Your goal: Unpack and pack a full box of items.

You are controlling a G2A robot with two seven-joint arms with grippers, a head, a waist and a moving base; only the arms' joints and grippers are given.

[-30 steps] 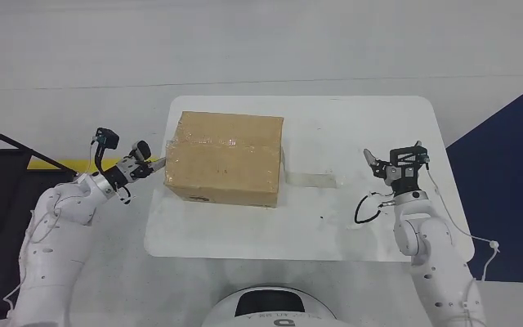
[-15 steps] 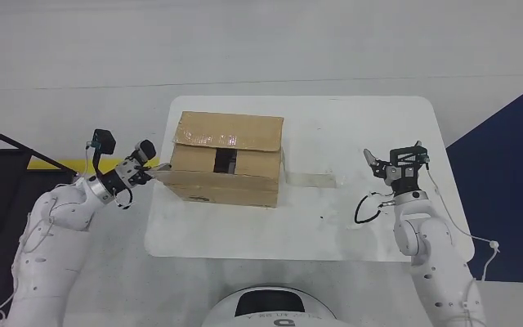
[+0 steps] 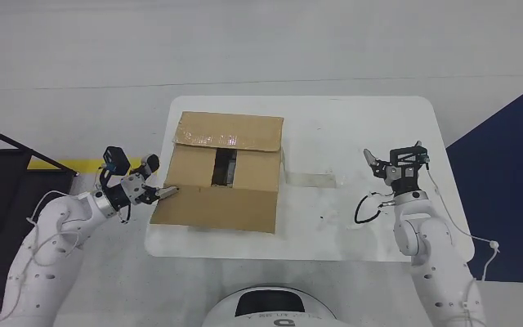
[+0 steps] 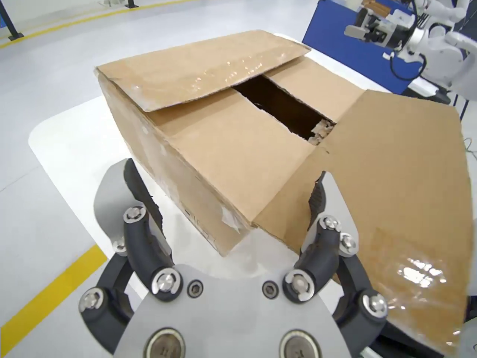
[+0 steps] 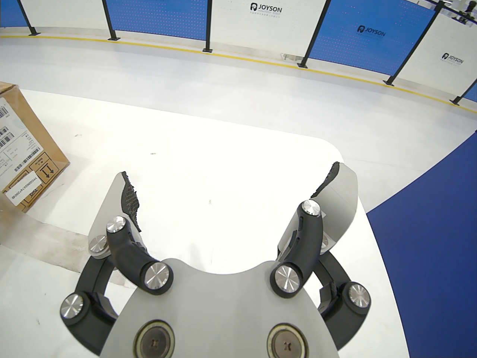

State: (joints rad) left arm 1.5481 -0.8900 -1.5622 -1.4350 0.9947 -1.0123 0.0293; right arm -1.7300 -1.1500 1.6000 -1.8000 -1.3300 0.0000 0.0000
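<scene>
The brown cardboard box (image 3: 225, 167) stands on the left half of the white table (image 3: 368, 233). Its near flap (image 3: 216, 210) lies folded out toward the table's front edge, while the far flap (image 3: 231, 131) still covers the top. A dark gap (image 4: 283, 107) shows between the two inner flaps. My left gripper (image 3: 160, 190) is open at the box's near left corner, one finger (image 4: 321, 197) against the folded-out flap (image 4: 395, 173). My right gripper (image 3: 398, 159) hovers open and holding nothing over the right part of the table, well apart from the box (image 5: 22, 143).
A pale smudged patch (image 3: 312, 178) marks the table just right of the box. Blue partitions (image 3: 490, 139) stand to the right of the table, and a black frame (image 3: 33, 155) to the left. Bare tabletop lies between the box and the right gripper.
The box's near flap swung from shut to folded out flat toward the front. My left gripper moved toward the table's front edge along with it. The right arm stayed still.
</scene>
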